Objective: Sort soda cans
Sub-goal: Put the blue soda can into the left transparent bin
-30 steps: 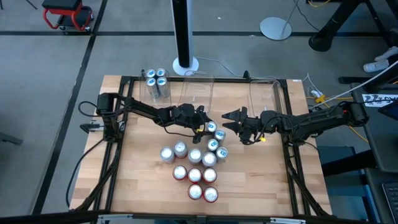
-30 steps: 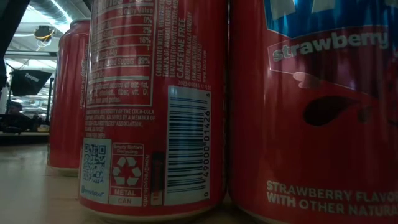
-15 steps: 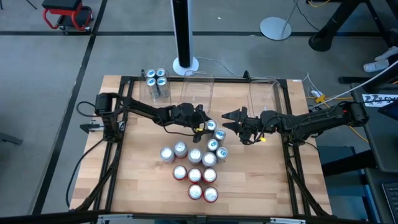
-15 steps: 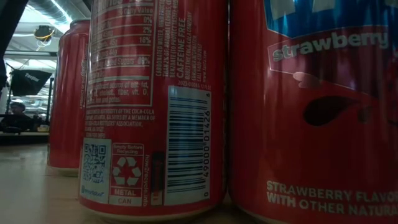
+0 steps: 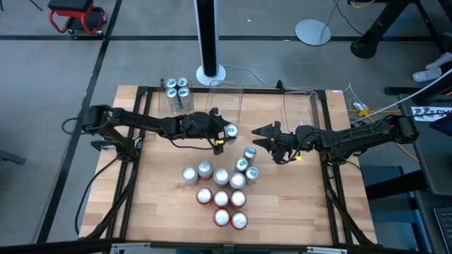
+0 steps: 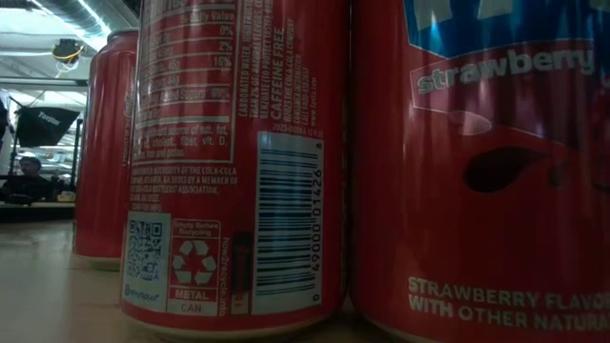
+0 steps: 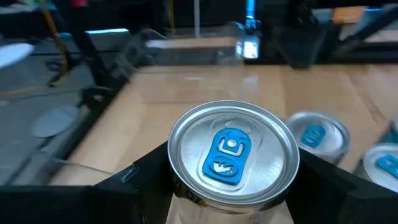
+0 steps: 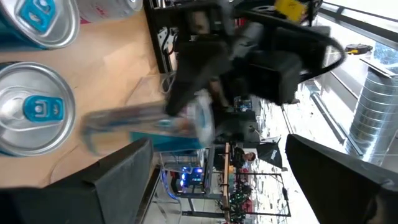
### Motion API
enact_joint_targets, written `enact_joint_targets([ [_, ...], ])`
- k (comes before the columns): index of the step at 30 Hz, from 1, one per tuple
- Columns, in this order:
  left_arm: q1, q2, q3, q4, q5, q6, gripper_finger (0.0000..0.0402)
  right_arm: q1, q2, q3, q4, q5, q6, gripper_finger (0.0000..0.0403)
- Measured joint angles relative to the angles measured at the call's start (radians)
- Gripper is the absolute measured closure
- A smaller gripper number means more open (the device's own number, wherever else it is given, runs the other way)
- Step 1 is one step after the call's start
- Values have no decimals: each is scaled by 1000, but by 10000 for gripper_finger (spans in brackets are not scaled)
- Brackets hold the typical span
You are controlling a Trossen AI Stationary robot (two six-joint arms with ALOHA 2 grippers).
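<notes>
- High view: left pincer (image 5: 224,131) closed on one blue-tabbed can (image 5: 231,130), near the clear tubs (image 5: 224,99). Four cans (image 5: 177,89) already sorted in the far-left tub; twelve (image 5: 221,185) loose on the surface (image 5: 162,212). Right pincer (image 5: 263,132) wide open, empty, waiting.
- Low view: three red cans (image 6: 238,152).
- Left wrist view: held can upright between fingers (image 7: 146,174).

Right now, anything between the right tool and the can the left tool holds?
High view: bare wood between the right tool and the can in the left tool.
</notes>
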Motion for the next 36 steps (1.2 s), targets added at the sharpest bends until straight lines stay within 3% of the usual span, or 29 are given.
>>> enact_joint_targets([
  [11, -2, -211, 0, -150, -62, -8, 168, 0, 0, 0, 0, 0, 0, 36],
  [23, 14, -392, -10, -415, -421, -26, 169, 0, 0, 0, 1, 0, 0, 36],
  [36, 124, -556, -157, -428, -479, -127, 166, 0, 0, 0, 1, 0, 0, 36],
])
